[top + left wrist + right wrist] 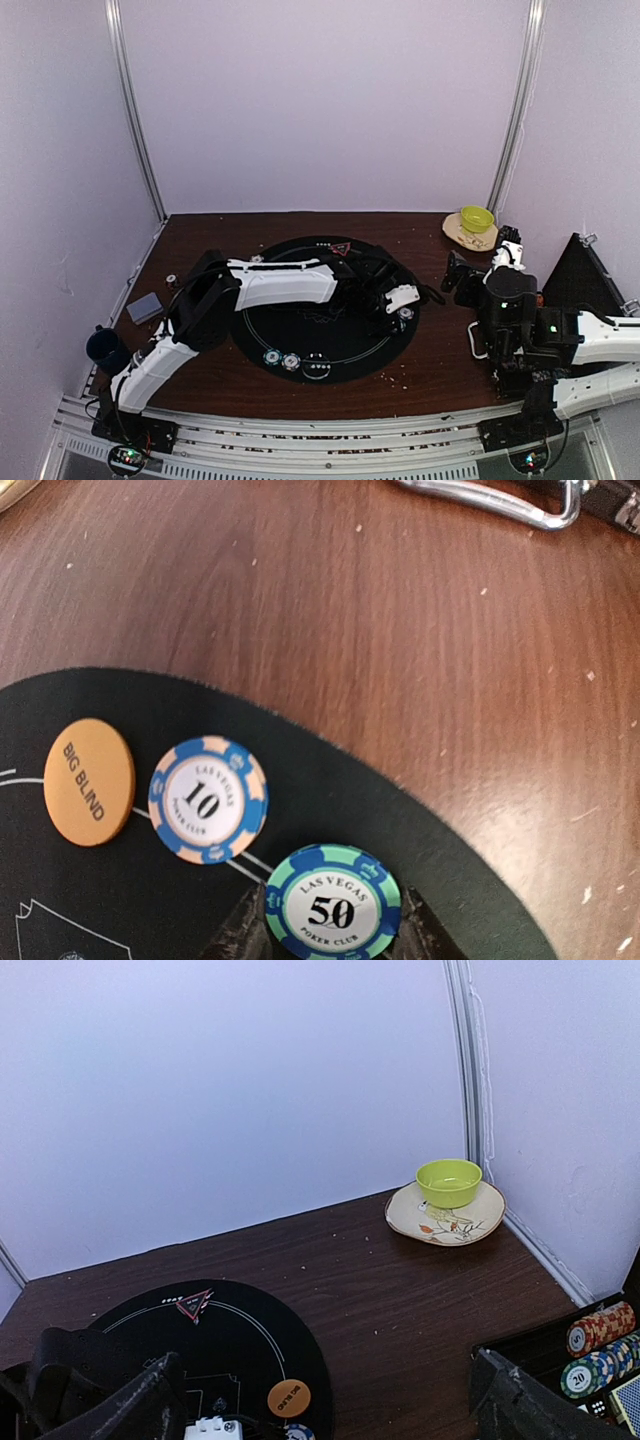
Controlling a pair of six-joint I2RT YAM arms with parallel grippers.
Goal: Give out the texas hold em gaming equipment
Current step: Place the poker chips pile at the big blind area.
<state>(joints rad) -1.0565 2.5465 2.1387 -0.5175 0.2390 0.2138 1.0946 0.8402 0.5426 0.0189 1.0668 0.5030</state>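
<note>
In the left wrist view my left gripper (333, 920) is shut on a green-and-blue 50 chip (333, 900), one dark finger on each side, low over the right rim of the round black mat (330, 780). Just left of it on the mat lie a blue 10 chip (208, 800) and the orange Big Blind button (89, 781). The red triangle marker (341, 249) lies at the mat's far edge. Two chips (291, 361) lie along the near edge. My right gripper (320, 1410) stands open above the table, right of the mat, with nothing between its fingers.
An open case at the right holds chip rows (597, 1328) and blue-backed cards (628, 1400); its black lid (580, 275) stands upright. A yellow-green bowl (476, 218) sits on a plate (460, 236) at the back right. A grey deck (145, 307) and a dark blue mug (104, 347) are left.
</note>
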